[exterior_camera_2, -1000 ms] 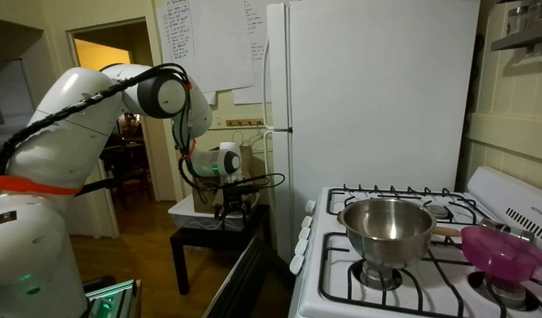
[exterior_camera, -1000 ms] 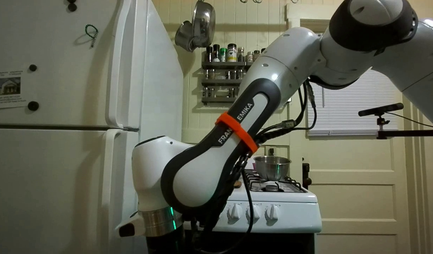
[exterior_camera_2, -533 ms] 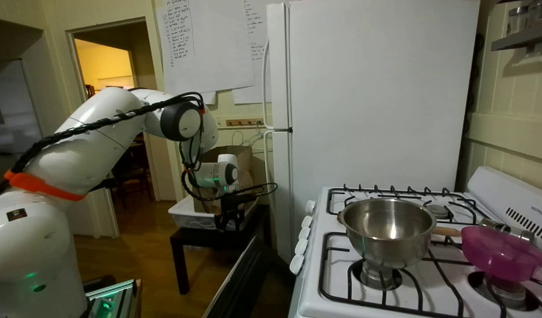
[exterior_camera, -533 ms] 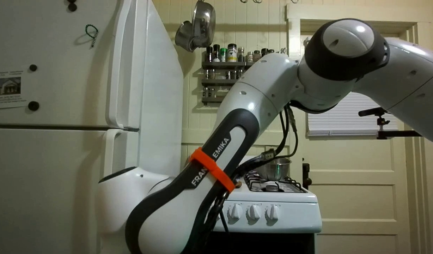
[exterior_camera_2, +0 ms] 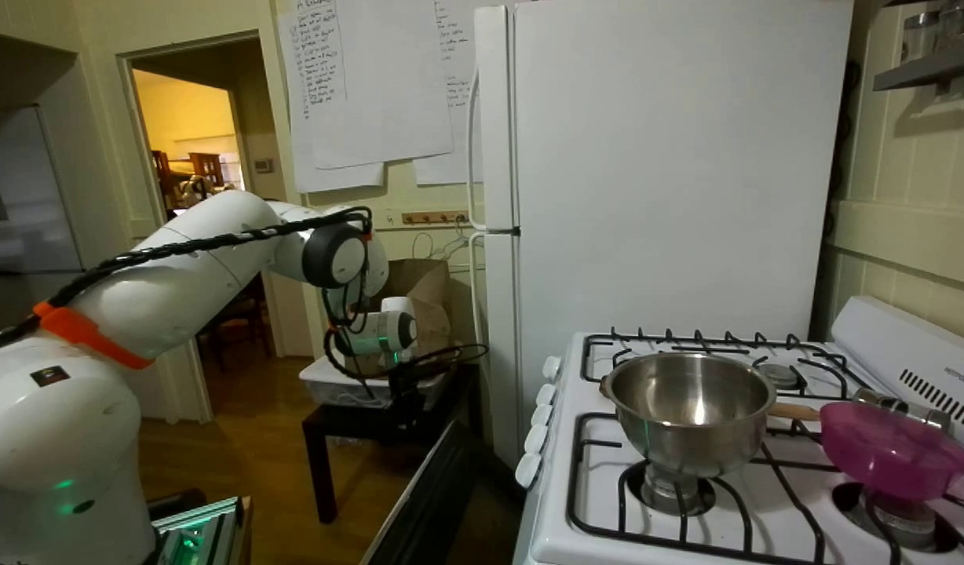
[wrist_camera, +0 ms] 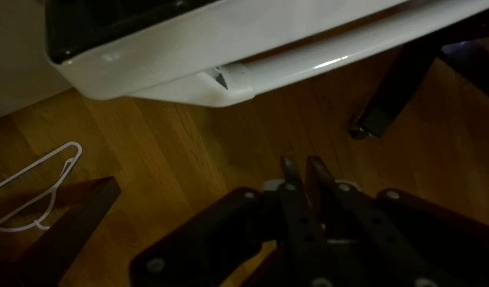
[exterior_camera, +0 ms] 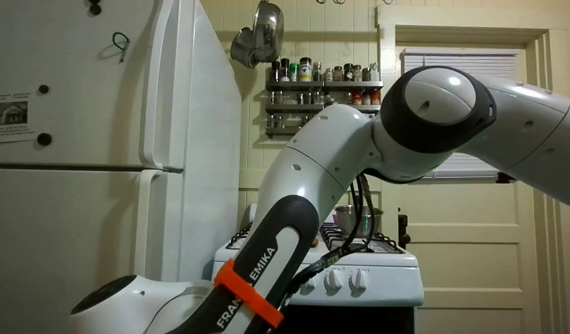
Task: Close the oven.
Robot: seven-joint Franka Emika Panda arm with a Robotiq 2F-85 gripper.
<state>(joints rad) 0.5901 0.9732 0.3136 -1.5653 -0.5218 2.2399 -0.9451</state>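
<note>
The oven (exterior_camera: 346,290) faces the arm (exterior_camera_2: 176,275), its door (exterior_camera_2: 443,502) tilted outward, handle (wrist_camera: 328,59) running widthwise, the pincer (wrist_camera: 300,163) clenched

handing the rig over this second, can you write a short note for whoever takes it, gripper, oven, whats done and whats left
Gripper: looks shut or nearly so, nothing seen in its grasp; in the wrist view it is apart from the door handle.
Oven: its door slants out, partway open, in an exterior view.
Done: no closing completed; the door is not shut.
Left: bring the gripper to the door, then probably push it up and in until shut.
Care: a steel bowl and a pink bowl sit on top; a hard shove might jostle them.
</note>
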